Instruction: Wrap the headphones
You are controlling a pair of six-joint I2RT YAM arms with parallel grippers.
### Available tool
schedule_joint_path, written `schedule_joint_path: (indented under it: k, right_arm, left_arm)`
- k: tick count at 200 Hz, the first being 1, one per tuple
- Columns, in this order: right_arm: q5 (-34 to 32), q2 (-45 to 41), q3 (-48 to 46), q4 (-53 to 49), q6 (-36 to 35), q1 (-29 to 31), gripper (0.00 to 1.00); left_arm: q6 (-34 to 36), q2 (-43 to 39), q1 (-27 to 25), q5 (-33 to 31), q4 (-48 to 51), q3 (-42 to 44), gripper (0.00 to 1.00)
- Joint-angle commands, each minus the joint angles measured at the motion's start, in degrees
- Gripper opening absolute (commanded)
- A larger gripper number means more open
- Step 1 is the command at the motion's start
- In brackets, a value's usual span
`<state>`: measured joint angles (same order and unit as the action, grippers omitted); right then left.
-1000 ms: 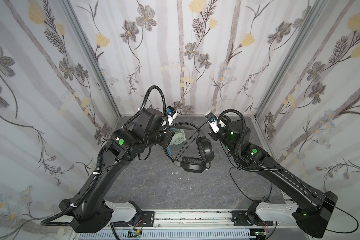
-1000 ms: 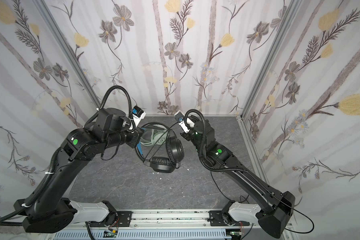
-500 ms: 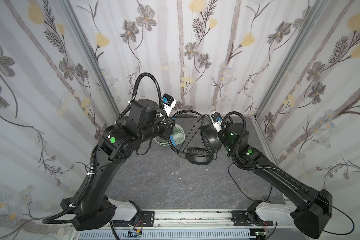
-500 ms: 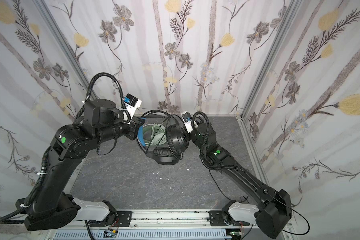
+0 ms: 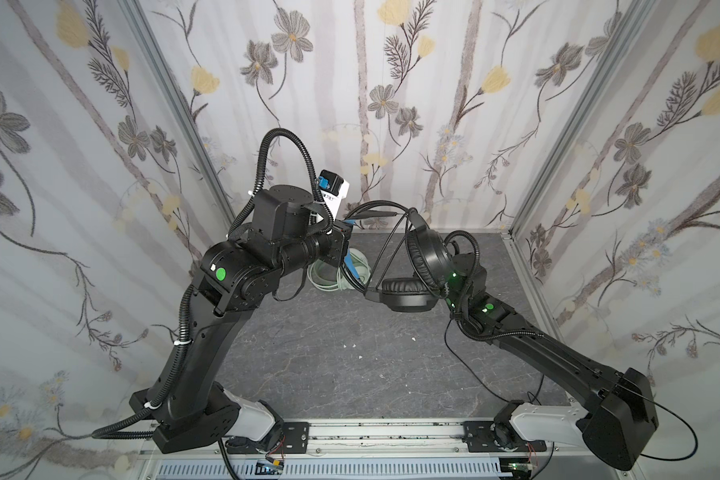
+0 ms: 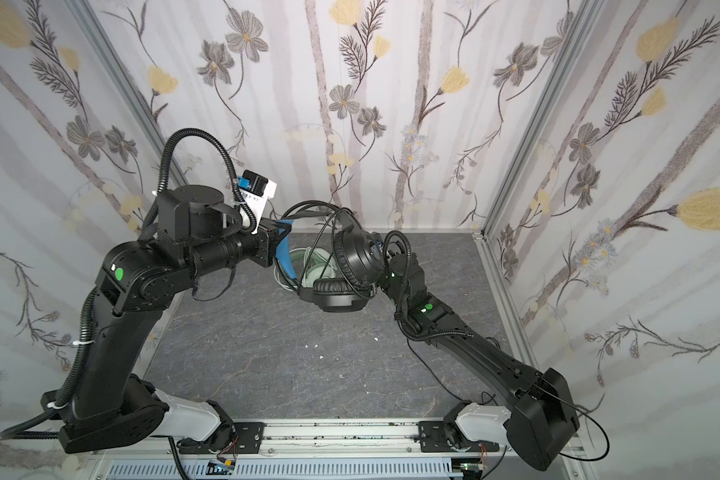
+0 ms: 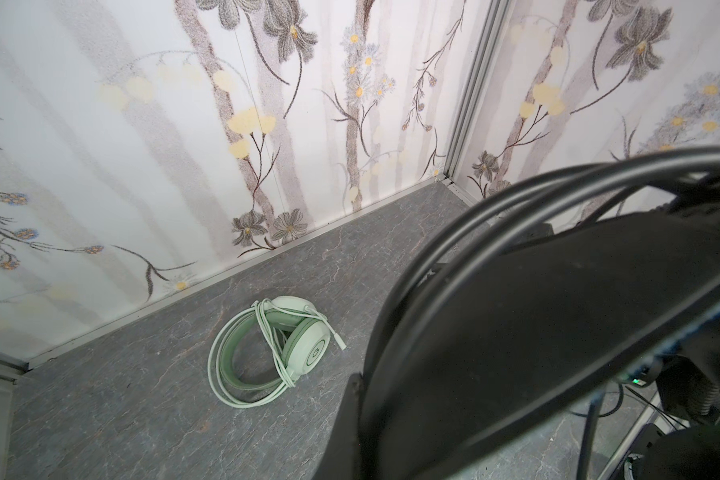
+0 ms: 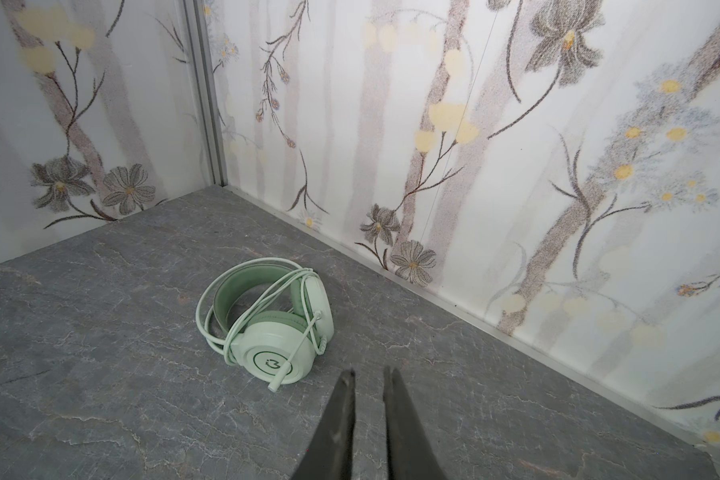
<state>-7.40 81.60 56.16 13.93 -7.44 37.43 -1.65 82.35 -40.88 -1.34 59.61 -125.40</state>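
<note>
Grey tabletop [image 5: 350,365] bears one mint headset [image 7: 308,353]; one black headset [image 5: 427,257] aloft.

The black headphones [image 5: 425,266] have a blue inner band [image 6: 284,253]. The mint headphones [image 8: 267,340] have a whitish cord [image 8: 281,374]. The white walls [image 5: 391,124] show grey stripes and grey and yellow flowers. The floor [image 5: 329,353] is dark grey with pale veins.

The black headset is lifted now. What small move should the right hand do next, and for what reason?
Probably close the right hand on the thin black cable, to lead a turn. The left hand holds the black headphones up by the headband, the cable hangs loose across them, and the right hand's fingers look empty. The mint headphones already lie wrapped.
</note>
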Motion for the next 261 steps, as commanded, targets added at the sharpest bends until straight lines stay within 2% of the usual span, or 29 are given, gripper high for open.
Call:
schedule_joint_path:
  k: [1,89,209,261]
  right_arm:
    - [2.48,0.31,-1.15,4.16,2.68,-0.01,0.17]
    - [8.3,1.94,-4.33,6.77,7.92,0.88,0.15]
    - [9.37,0.58,-11.0,8.2,14.35,5.18,0.12]
    - [10.66,1.45,-11.2,8.53,15.25,7.39,0.1]
  left_arm:
    - [-5.33,0.44,0.11,0.11,-6.93,-2.05,0.0]
    - [-12.07,3.14,0.37,-2.97,-12.98,-5.64,0.0]
    - [-21.46,4.41,0.32,-9.43,-24.37,-0.97,0.0]
    - [-23.12,4.83,0.43,-11.27,-28.56,0.76,0.0]
